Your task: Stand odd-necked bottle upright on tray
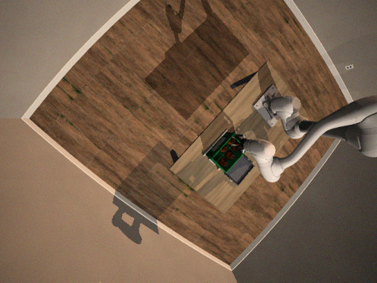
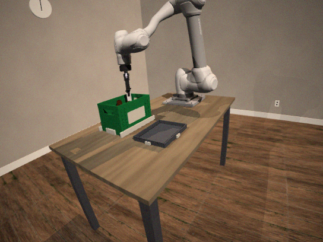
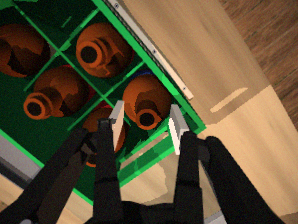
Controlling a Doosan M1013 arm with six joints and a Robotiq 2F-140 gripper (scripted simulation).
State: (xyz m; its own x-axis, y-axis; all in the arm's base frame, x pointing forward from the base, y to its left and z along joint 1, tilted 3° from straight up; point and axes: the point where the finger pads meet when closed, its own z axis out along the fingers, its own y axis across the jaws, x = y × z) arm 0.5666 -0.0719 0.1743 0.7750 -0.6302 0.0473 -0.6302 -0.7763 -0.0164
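So, pincer (image 1: 241,143) (image 2: 129,97) (image 3: 147,112) open around corner bottle (image 3: 147,102), centre of wrist frame; we're lining up, next lower, then squeeze neck.

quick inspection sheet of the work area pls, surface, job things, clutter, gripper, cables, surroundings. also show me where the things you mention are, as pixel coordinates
surface: wooden table (image 1: 208,194) (image 2: 142,175), level
crate: green crate (image 2: 110,121), upright on the table, pale strips along its base
bottles: five brown bottles in the crate; odd neck cannot be told
tray: dark tray (image 1: 239,170) (image 2: 161,133), flat beside the crate, no bottle on it
clutter: nothing seen
gripper: gripper (image 2: 129,98) (image 3: 147,112) partly open, fingers either side of one bottle's neck (image 3: 147,119), no contact visible
cables: nothing seen
surroundings: wall clock (image 2: 40,7), wall outlet (image 1: 349,66) (image 2: 276,103), wooden floor (image 1: 104,104) (image 2: 267,184)
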